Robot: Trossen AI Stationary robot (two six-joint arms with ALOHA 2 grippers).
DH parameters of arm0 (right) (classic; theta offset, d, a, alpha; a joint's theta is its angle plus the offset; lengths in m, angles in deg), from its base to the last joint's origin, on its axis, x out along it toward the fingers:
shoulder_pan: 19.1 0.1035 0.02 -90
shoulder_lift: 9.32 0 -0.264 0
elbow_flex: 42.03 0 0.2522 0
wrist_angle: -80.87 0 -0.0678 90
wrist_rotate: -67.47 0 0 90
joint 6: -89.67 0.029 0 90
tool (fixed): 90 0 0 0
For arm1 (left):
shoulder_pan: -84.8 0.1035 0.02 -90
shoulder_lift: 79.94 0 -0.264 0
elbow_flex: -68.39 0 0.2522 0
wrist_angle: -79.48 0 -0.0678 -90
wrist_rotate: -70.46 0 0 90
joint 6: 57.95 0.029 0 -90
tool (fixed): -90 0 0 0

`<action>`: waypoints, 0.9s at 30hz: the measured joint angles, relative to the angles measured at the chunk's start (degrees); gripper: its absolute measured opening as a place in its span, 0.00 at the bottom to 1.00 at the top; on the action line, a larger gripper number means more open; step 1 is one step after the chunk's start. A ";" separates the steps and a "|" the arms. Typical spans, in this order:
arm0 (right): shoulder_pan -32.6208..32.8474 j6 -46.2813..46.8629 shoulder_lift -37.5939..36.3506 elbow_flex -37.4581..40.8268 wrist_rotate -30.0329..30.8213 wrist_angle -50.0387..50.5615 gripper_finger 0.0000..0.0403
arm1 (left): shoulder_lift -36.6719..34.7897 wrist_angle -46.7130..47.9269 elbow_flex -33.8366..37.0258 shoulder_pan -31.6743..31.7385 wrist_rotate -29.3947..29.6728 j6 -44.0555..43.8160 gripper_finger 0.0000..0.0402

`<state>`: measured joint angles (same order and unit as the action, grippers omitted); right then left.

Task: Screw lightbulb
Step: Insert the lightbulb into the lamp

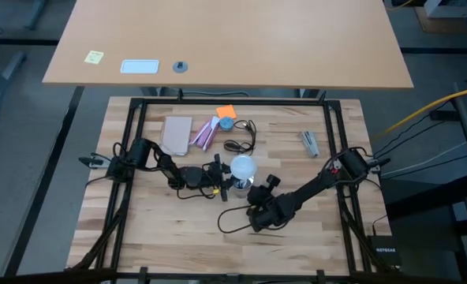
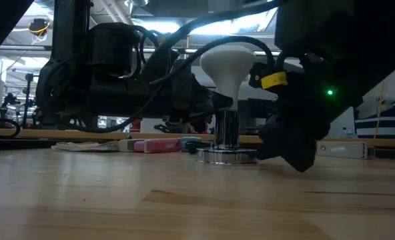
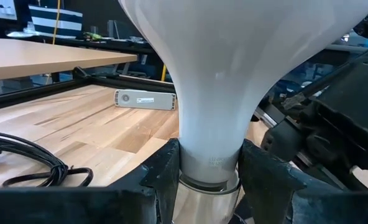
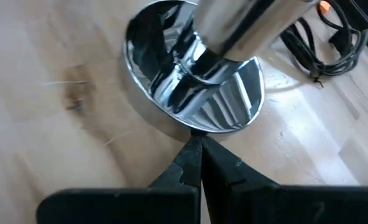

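Left tool (image 3: 209, 177) around lightbulb (image 3: 234, 74) neck

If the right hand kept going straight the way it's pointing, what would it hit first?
The right hand, shut, points at the shiny round base of the socket holding the lightbulb. It would meet the base rim almost at once.

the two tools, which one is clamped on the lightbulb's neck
The left tool: its fingers pinch the lightbulb at its narrow neck. The right tool is shut on nothing, its tips at the silvery socket base.
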<state>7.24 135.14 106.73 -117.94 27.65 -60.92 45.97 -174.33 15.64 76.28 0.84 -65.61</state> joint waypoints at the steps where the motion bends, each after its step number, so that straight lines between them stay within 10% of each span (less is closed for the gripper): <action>1: -0.35 0.01 0.00 0.00 0.11 0.00 0.01 | -0.01 -0.02 0.00 0.00 0.02 0.00 0.36; 27: 3.11 -2.46 -6.95 -0.07 -0.97 -2.35 0.01 | -0.02 0.33 -0.02 -0.99 -0.87 -1.68 0.36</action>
<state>10.35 132.68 99.78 -118.01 26.68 -63.27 45.95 -174.00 15.62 75.30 -0.04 -67.29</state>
